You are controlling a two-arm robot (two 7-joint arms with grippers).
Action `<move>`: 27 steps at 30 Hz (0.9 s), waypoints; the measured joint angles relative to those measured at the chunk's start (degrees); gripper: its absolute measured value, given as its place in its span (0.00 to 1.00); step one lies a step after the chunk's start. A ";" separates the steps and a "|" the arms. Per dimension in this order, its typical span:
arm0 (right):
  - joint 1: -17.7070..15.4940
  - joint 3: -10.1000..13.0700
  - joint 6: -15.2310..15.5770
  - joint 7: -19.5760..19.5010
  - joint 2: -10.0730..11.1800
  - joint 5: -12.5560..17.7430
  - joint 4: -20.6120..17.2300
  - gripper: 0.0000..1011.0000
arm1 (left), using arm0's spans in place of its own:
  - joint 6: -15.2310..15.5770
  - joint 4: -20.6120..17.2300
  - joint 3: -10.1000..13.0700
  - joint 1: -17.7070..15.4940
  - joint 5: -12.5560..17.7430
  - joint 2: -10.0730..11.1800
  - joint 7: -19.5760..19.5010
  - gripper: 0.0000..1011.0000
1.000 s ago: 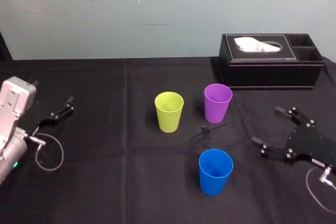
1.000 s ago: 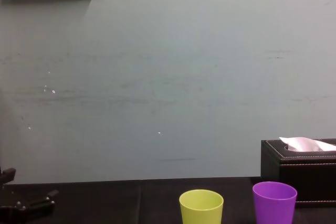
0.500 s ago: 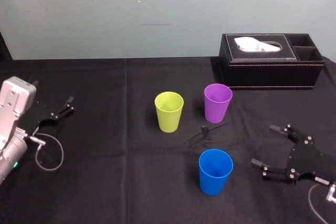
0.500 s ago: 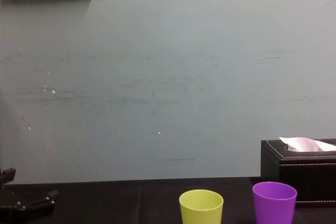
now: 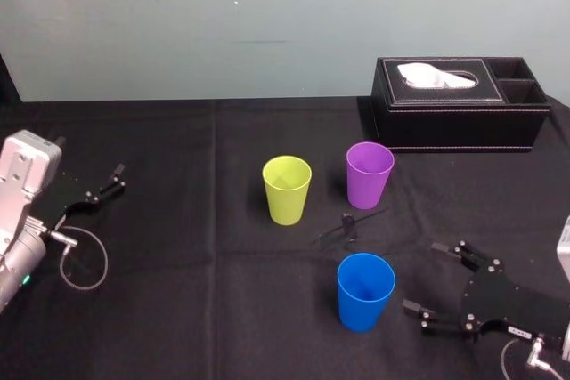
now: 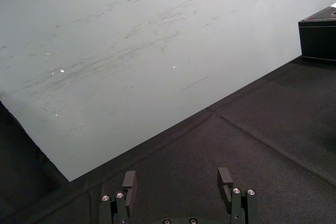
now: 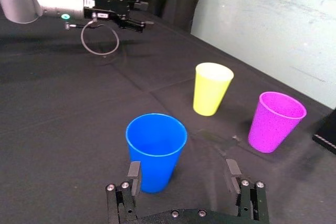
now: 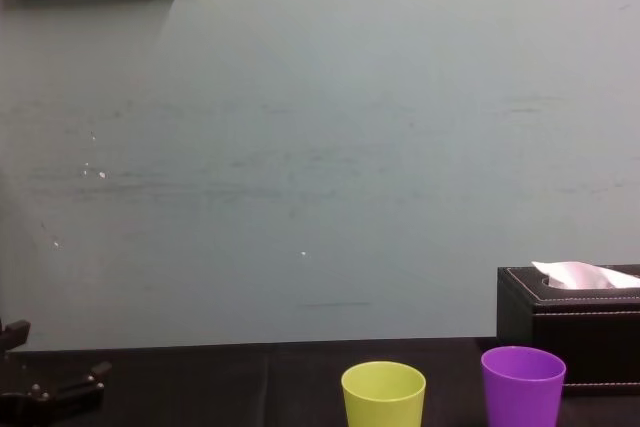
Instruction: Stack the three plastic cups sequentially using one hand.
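Note:
Three plastic cups stand upright and apart on the black cloth. The yellow-green cup (image 5: 287, 189) (image 7: 211, 88) (image 8: 383, 394) is in the middle, and the purple cup (image 5: 370, 173) (image 7: 275, 120) (image 8: 522, 384) is to its right. The blue cup (image 5: 365, 290) (image 7: 156, 150) stands nearer the front edge. My right gripper (image 5: 423, 276) (image 7: 182, 172) is open, low over the cloth just right of the blue cup and pointing at it. Nothing is between its fingers. My left gripper (image 5: 114, 178) (image 6: 177, 180) rests open and empty at the far left.
A black leather tissue box (image 5: 459, 102) (image 8: 570, 322) stands at the back right, behind the purple cup. A small dark crease or object (image 5: 347, 224) lies on the cloth between the cups. The wall runs along the table's far edge.
My right gripper has moved toward the front edge and leftward, closing in on the blue cup. It stays open. The cups and left arm have not moved.

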 joint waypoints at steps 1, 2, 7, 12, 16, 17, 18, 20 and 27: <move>0.00 -0.07 0.12 0.10 -0.11 -0.12 -0.02 0.99 | 0.00 0.00 0.00 0.00 0.00 0.00 0.00 1.00; -0.01 -0.13 0.24 0.19 -0.22 -0.24 -0.03 0.99 | 0.00 0.00 0.00 0.00 0.00 0.00 0.00 1.00; -0.11 -0.35 0.91 0.68 -0.96 -0.94 -0.08 0.99 | 0.00 0.00 0.00 0.00 0.00 0.00 0.00 1.00; -0.14 -0.43 1.70 1.21 -1.95 -1.40 -0.02 0.99 | 0.00 0.00 0.00 0.00 0.00 0.00 0.00 1.00; -0.12 -0.47 2.18 1.68 -2.59 -1.55 0.17 0.99 | 0.00 0.00 0.00 0.00 0.00 0.00 0.00 1.00; -0.09 -0.51 2.32 1.80 -2.81 -1.67 0.26 0.99 | 0.00 0.00 0.00 0.00 0.00 0.00 0.00 1.00; -0.05 -0.56 2.41 1.87 -2.92 -1.72 0.32 0.99 | 0.00 0.00 0.00 0.00 0.00 0.00 0.00 1.00; 0.11 -0.72 2.59 2.12 -3.20 -1.87 0.56 0.99 | 0.00 0.00 0.00 0.00 0.00 0.00 0.00 1.00; 0.55 -1.11 3.17 2.55 -3.81 -2.13 1.29 0.99 | 0.00 0.00 0.00 0.00 0.00 0.00 0.00 1.00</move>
